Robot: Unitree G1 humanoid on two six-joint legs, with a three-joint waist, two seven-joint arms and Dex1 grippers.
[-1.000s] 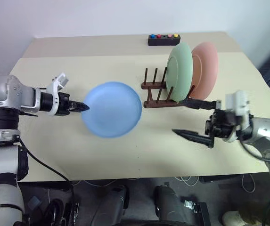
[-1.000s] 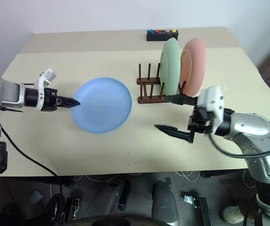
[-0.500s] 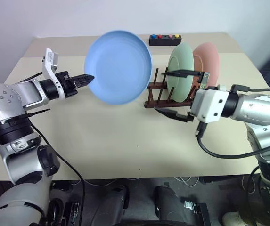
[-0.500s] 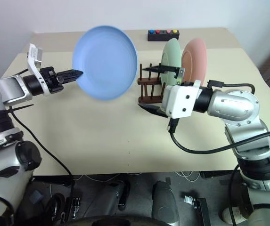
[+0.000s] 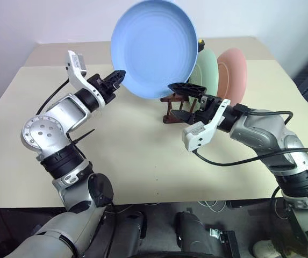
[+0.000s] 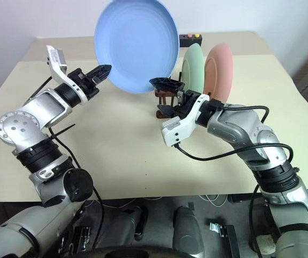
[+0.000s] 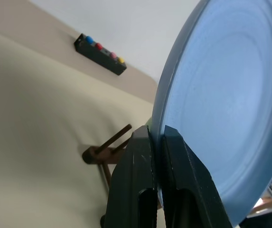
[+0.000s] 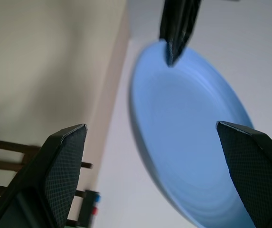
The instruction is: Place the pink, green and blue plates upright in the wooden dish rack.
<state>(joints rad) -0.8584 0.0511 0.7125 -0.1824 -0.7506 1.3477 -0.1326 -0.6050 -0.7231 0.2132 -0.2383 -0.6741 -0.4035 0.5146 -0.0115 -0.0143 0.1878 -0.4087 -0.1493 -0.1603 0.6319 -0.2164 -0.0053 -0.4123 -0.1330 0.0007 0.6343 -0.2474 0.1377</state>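
Behind your pale beige table (image 5: 132, 177) stands a plain white wall, and at the table's far edge, about 12 o'clock, sits a black box with coloured buttons (image 7: 100, 54). Your left gripper (image 5: 119, 77) is pinched tight on the rim of the blue plate (image 5: 155, 47), with one black finger (image 7: 135, 185) on each face of the edge, as the left wrist view shows plainly. You are holding that plate up in the air, tilted on edge, its hollow face turned toward you: a plain, matte, light blue round with a shallow rim and faint rings in its well. It hangs over the table around 12 o'clock, in front of the wooden rack (image 5: 176, 106) and partly hiding it. Your right gripper (image 5: 183, 101) sits just below the plate's lower edge at about 1 o'clock, its two black fingers spread wide with nothing between them; in the right wrist view the plate shows between them but apart. Just beyond, at roughly 1 to 2 o'clock, the green plate (image 5: 208, 69) and the pink plate (image 5: 233, 75) stand upright side by side in the dark brown rack, green nearer the blue plate, pink on the outer side. Both match the blue one in shape and finish.
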